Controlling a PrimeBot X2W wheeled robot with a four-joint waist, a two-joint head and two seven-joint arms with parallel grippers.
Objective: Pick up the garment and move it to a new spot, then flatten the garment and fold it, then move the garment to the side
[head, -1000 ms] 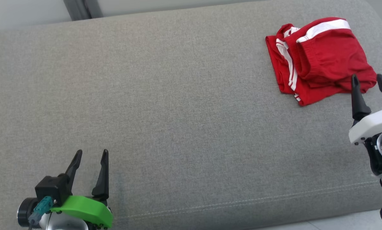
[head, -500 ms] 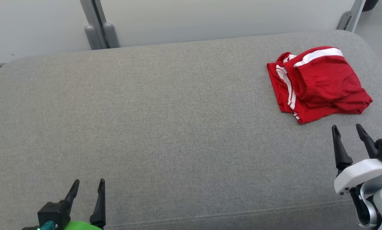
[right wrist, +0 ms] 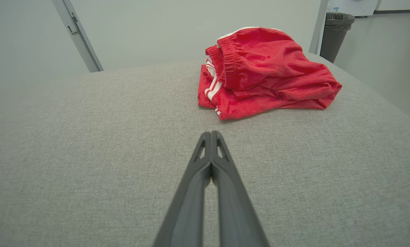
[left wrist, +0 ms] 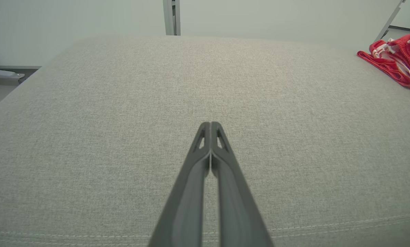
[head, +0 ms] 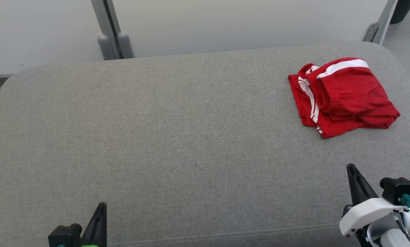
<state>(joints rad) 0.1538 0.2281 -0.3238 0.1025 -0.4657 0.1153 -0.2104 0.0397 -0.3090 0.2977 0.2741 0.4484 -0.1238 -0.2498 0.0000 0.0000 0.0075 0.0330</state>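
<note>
- Head view: the garment (head: 345,97) — red shorts with white side stripes — lies as a folded bundle on the far right part of a grey upholstered cushion (head: 191,137), close to the cushion's rounded right corner.
- Left gripper (head: 102,207): located at the lower left edge of the head view, above the front part of the cushion and well apart from the garment. In the left wrist view its two fingers (left wrist: 222,171) meet at the tips with nothing between them. The garment appears at the upper right edge of that view.
- Right gripper (head: 351,168): located at the lower right of the head view, on the near side of the garment, with a strip of bare cushion between the two. In the right wrist view the fingers are pressed together tip to tip and hold nothing. They point toward the garment, which lies ahead and slightly to the right.
- Garment detail, right wrist view: the top layer shows a gathered elastic waistband (right wrist: 229,58). White stripes run along the left edge of the bundle, and the layers are stacked with uneven edges.
- Surroundings: a stitched seam (head: 225,234) runs along the cushion's front edge. Pale wall panels (head: 242,24) stand behind the cushion — a grey metal post (head: 104,20) divides them. A dark waste bin (right wrist: 336,34) stands beyond the cushion's far right side.
</note>
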